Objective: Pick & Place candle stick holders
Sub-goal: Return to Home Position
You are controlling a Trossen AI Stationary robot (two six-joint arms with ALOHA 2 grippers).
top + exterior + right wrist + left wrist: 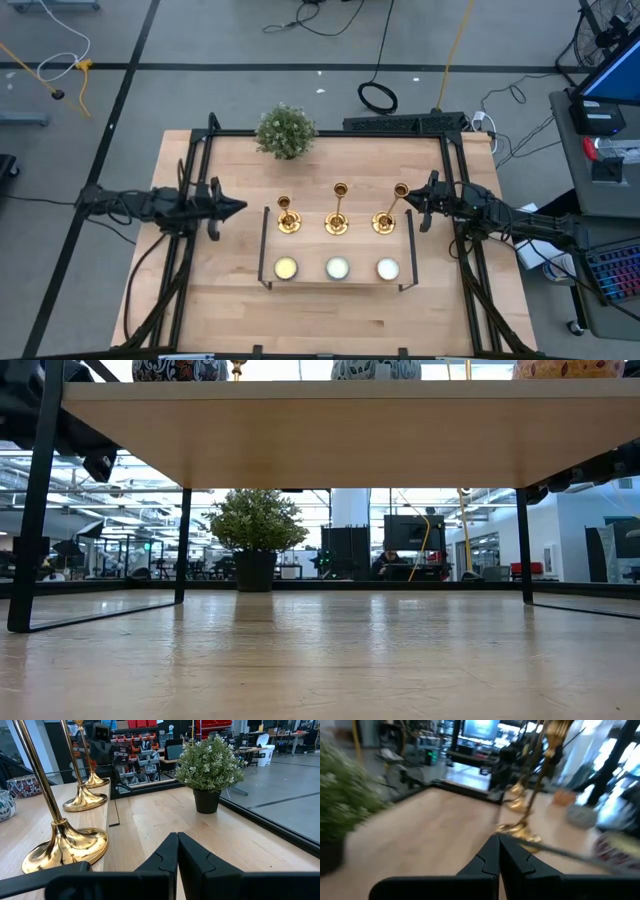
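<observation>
Presently my right gripper [177,837], closed and empty, lies just beside the nearest candle stick holder [67,847], so a sideways swing could topple it.

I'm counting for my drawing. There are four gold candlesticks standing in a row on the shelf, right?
Not four. The high view shows three gold candlesticks, left, middle and right, standing in a row on the shelf.
</observation>
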